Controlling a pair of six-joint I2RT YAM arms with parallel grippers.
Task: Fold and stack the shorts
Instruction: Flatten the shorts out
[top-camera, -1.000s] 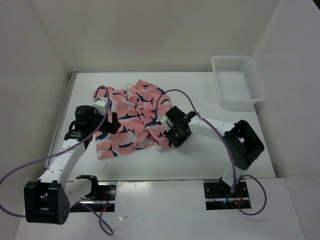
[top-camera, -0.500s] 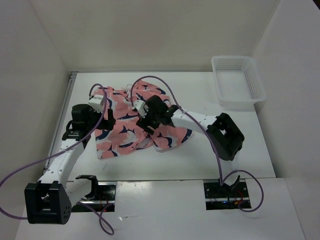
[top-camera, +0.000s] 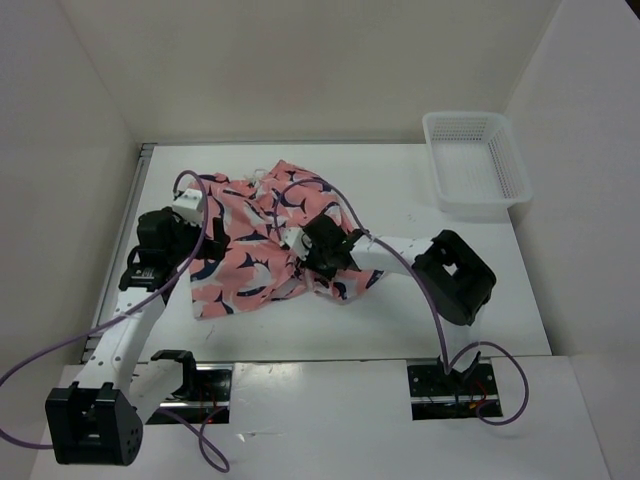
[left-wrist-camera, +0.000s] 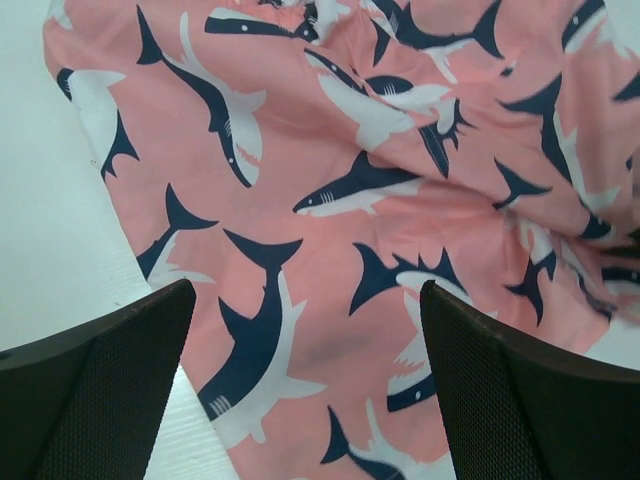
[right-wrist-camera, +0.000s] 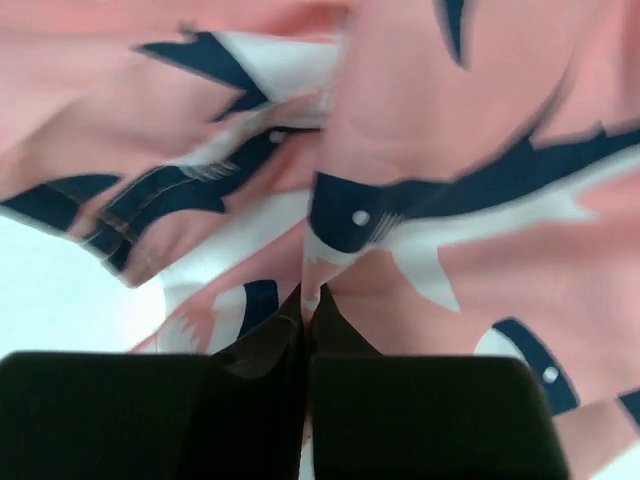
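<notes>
- Salmon-pink cloth printed with navy-and-white shark shapes: the shorts (top-camera: 245, 262) lie crumpled on the white table (top-camera: 430, 310), left of centre, between the two arms.
- The right gripper (top-camera: 306, 246) sits at the right side of the heap. In its wrist view the right gripper (right-wrist-camera: 305, 300) has its black fingers pressed together, clenched on a raised fold of the shorts (right-wrist-camera: 440, 150), with a crease running up from the tips.
- The left gripper (top-camera: 207, 228) hangs over the left part of the cloth. In its wrist view the left gripper (left-wrist-camera: 305, 292) is spread wide and grasps nothing, with the shorts (left-wrist-camera: 340, 200) lying between and below its fingers.
- The fabric is rumpled and unfolded, with a hem edge showing.
- A white mesh basket (top-camera: 476, 165) stands well apart at the far right corner.
</notes>
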